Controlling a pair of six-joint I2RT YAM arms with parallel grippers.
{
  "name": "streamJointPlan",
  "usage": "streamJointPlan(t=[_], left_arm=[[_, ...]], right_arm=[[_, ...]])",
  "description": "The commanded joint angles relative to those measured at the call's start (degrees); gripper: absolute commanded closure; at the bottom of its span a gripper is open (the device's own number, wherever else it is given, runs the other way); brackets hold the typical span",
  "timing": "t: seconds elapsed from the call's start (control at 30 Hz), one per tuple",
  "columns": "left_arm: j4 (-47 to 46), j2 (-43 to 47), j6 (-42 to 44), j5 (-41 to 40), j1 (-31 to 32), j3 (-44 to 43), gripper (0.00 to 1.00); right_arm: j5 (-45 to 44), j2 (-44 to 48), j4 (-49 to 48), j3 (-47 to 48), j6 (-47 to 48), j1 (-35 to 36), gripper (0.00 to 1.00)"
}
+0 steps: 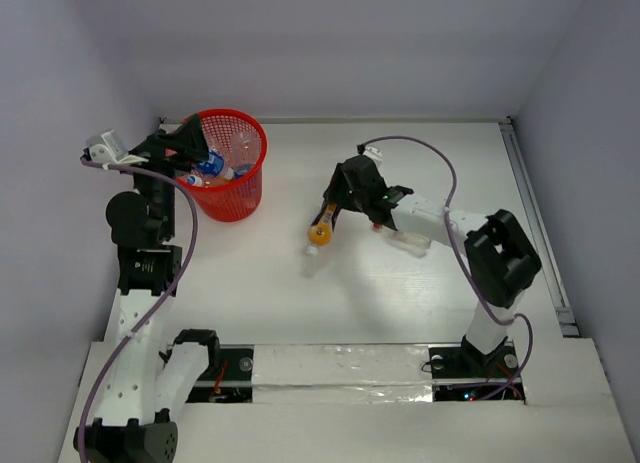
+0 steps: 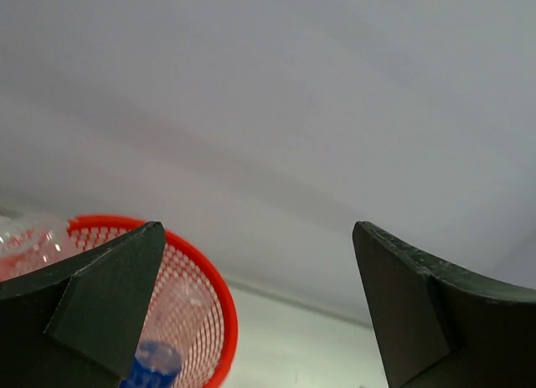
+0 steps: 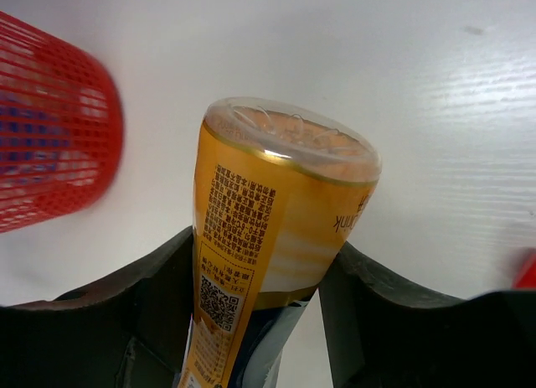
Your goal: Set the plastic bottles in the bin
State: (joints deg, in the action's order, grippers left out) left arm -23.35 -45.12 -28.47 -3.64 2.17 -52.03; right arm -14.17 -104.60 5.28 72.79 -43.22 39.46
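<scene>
Orange bottle [image 3: 280, 187] lies lengthwise in the closed right claw [image 3: 260, 245], base outward; left claw [image 2: 257, 237] gapes.

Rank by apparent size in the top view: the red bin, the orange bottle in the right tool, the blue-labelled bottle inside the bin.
1. red bin, clearly largest.
2-3. orange bottle and blue-labelled bottle: similar in size, each partly hidden, so left unranked.
</scene>
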Motion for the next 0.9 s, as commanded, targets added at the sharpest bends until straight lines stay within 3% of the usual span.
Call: streamJointPlan(t=[0.0, 0.13, 0.3, 0.4, 0.43, 0.53, 0.7, 0.87], left_arm=[[8.39, 3.36, 0.07, 8.37, 0.02, 0.7, 0.07], [16.04, 6.01, 2.97, 10.14, 0.02, -1.57, 0.11], [23.27, 7.15, 5.97, 14.44, 0.02, -9.04, 0.22], [23.27, 8.99, 5.79, 15.77, 0.02, -11.86, 0.48], [23.27, 9.35, 5.27, 16.12, 0.54, -12.39, 0.65], [23.27, 9.7, 4.83, 17.52, 2.47, -11.79, 0.87], [22.83, 10.23, 4.56, 17.09, 4.32, -8.79, 0.93], [22.74, 10.23, 5.0, 16.21, 5.99, -7.65, 0.96]], right_arm=[[-3.05, 8.94, -7.12, -0.63, 2.44, 1.22, 0.58], [-6.65, 13.79, -8.18, 4.53, 5.77, 4.47, 0.58], [-11.57, 8.81, -9.49, 19.37, 13.23, 8.09, 0.58], [-11.84, 1.08, -9.49, 32.03, 15.27, 9.31, 0.57], [-12.28, -1.03, -10.11, 34.93, 15.97, 9.32, 0.57], [-12.72, -9.9, -10.02, 48.28, 18.78, 9.84, 0.57], [-14.3, -25.87, -11.87, 71.63, 28.09, 10.99, 0.57], [-14.83, -35.14, -22.92, 79.42, 37.84, 10.99, 0.56]])
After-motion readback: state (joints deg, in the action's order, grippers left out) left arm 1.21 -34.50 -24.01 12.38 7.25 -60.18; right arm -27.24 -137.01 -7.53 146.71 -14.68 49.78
